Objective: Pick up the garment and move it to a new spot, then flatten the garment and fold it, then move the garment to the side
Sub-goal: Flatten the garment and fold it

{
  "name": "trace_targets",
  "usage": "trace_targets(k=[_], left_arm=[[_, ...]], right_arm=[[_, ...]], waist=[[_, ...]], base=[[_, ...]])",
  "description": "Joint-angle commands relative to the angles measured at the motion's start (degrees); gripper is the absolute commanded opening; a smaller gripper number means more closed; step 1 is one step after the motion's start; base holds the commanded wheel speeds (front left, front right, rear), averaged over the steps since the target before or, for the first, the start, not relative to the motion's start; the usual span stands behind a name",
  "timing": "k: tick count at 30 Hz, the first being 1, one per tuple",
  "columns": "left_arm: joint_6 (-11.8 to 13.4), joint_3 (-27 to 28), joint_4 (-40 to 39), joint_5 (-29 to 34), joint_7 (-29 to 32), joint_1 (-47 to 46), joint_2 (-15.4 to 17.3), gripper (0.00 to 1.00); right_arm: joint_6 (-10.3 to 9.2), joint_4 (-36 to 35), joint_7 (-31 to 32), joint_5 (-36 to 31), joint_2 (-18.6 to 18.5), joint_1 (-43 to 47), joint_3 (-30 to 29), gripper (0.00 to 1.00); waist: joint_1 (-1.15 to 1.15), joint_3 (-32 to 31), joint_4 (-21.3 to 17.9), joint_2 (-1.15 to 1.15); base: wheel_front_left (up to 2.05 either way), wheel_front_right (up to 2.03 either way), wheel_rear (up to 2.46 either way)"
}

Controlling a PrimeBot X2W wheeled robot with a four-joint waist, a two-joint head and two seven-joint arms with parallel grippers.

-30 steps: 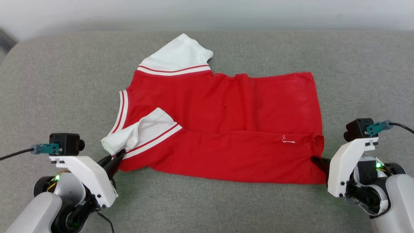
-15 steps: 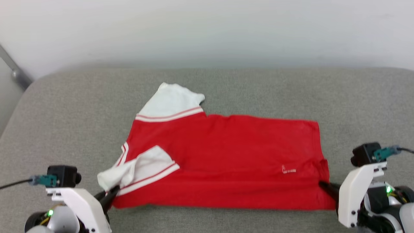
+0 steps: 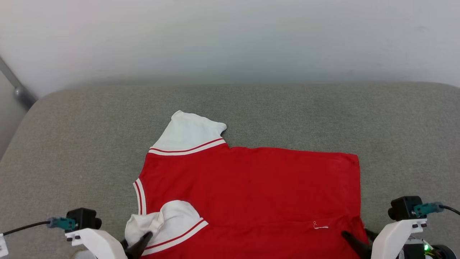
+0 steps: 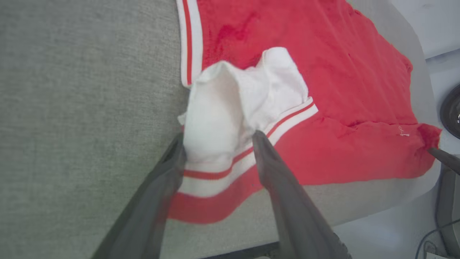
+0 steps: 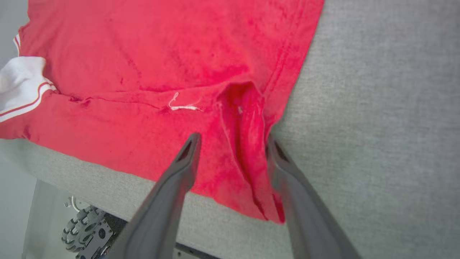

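Observation:
The garment (image 3: pixel 251 187), red with white sleeves edged in red stripes, lies flat on the grey cushion (image 3: pixel 72 144), its near long edge folded over. A small white hem mark (image 3: pixel 320 226) shows near the right end. My left gripper (image 3: pixel 136 246) is open at the garment's near left corner. In the left wrist view its fingers (image 4: pixel 172 169) straddle the crumpled white sleeve (image 4: pixel 233 100). My right gripper (image 3: pixel 360 238) is open at the near right corner. There its fingers (image 5: pixel 187 158) straddle the puckered red hem corner (image 5: pixel 244 118), with the hem mark (image 5: pixel 181 106) just beyond.
The cushion's front edge (image 5: pixel 90 169) runs close under the garment's near side, with a wheeled base (image 5: pixel 86 230) below it. A pale wall (image 3: pixel 230 36) stands behind the cushion. A grey pole (image 3: pixel 14 86) slants at the far left.
Both grippers have opened and let go of the sleeve and the hem corner. The head camera has tilted up, so the garment sits lower in the picture.

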Motion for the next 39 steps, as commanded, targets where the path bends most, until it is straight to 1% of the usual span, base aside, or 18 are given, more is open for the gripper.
trace_targets(k=[1, 4, 5, 9, 12, 15, 19, 20, 23, 26, 28, 30, 33, 35, 39], left_arm=[[-0.6, 0.3, 0.6, 0.6, -1.0, -1.6, -0.4, 1.0], [-1.1, 1.0, 1.7, 2.6, -3.4, -3.6, -0.1, 1.0], [-0.9, 1.6, 1.8, 3.5, -4.6, -4.4, 0.4, 1.0], [0.4, 3.5, 0.7, 6.9, -9.3, -7.7, 0.9, 1.0], [1.6, 4.9, -0.4, 9.1, -12.1, -10.6, 0.8, 1.0], [2.5, 5.6, -1.4, 11.1, -14.3, -14.4, 0.2, 1.0], [1.6, 6.8, 0.1, 12.2, -15.4, -21.1, 0.2, 1.0], [1.7, 7.2, 0.6, 12.4, -15.3, -22.9, 0.3, 1.0], [0.6, 7.5, 3.2, 13.1, -14.2, -28.3, 1.4, 1.0], [-0.9, 7.2, 6.1, 12.9, -11.2, -33.8, 2.7, 1.0], [-2.2, 6.8, 8.7, 12.4, -7.9, -37.4, 3.9, 1.0], [-3.6, 5.8, 11.3, 11.7, -3.2, -40.8, 5.2, 1.0], [-5.2, 4.3, 15.1, 9.9, 6.0, -45.0, 7.5, 1.0], [-5.4, 3.1, 16.9, 9.2, 12.8, -47.2, 9.8, 1.0], [-4.2, 1.3, 19.0, 8.3, 23.8, -50.4, 13.3, 1.0]], right_arm=[[-0.05, -0.3, -2.3, -0.7, -0.1, -0.4, 0.4, 1.0], [-0.05, -1.4, -9.4, -3.0, -1.0, -1.4, 1.3, 1.0], [-0.05, -2.2, -12.2, -3.9, -0.9, -2.0, 1.4, 1.0], [-0.05, -5.4, -20.6, -7.9, 0.9, -3.3, -0.1, 1.0], [-0.05, -7.3, -25.0, -11.5, 2.9, -3.9, -1.6, 1.0], [-0.04, -8.8, -28.4, -14.0, 4.9, -5.2, -2.9, 1.0], [-0.05, -10.1, -31.6, -15.9, 6.8, -7.6, -3.5, 1.0], [-0.05, -10.5, -32.3, -16.1, 7.2, -8.2, -3.3, 1.0], [-0.05, -10.8, -34.0, -16.5, 8.2, -10.1, -3.2, 1.0], [-0.05, -10.9, -34.9, -16.8, 8.7, -11.4, -3.0, 1.0], [-0.05, -10.8, -35.6, -16.8, 9.1, -12.1, -2.7, 1.0], [-0.05, -10.5, -36.1, -16.7, 9.3, -12.6, -2.5, 1.0], [-0.05, -10.2, -36.8, -16.4, 9.6, -13.4, -2.1, 1.0], [-0.05, -10.0, -37.2, -16.1, 9.6, -13.7, -1.6, 1.0], [-0.05, -9.6, -38.2, -14.8, 9.7, -14.0, -0.7, 1.0]], waist=[[0.01, 0.4, -0.6, 0.0], [0.01, 0.5, -1.6, 0.0], [0.01, 0.6, -2.0, 0.0], [0.01, 1.2, -3.5, 0.0], [0.01, 2.3, -4.7, 0.0], [0.01, 4.6, -6.1, 0.0], [0.01, 9.9, -8.3, 0.0], [0.01, 11.4, -9.0, 0.0], [0.01, 15.0, -11.0, 0.0], [0.01, 18.1, -12.7, 0.0], [0.01, 19.7, -13.8, 0.0], [0.01, 21.1, -14.9, 0.0], [0.01, 22.9, -16.5, 0.0], [0.01, 24.2, -17.7, 0.0], [0.01, 26.7, -19.6, 0.0]], base=[[0.0, 0.0, 0.0], [0.0, 0.0, 0.0], [0.0, 0.0, 0.0], [0.0, 0.0, 0.0], [0.0, 0.0, 0.0], [0.0, 0.0, 0.0], [0.0, 0.0, 0.0], [0.0, 0.0, 0.0], [0.0, 0.0, 0.0], [0.0, 0.0, 0.0], [0.0, 0.0, 0.0], [0.0, 0.0, 0.0], [0.0, 0.0, 0.0], [0.0, 0.0, 0.0], [0.0, 0.0, 0.0]])
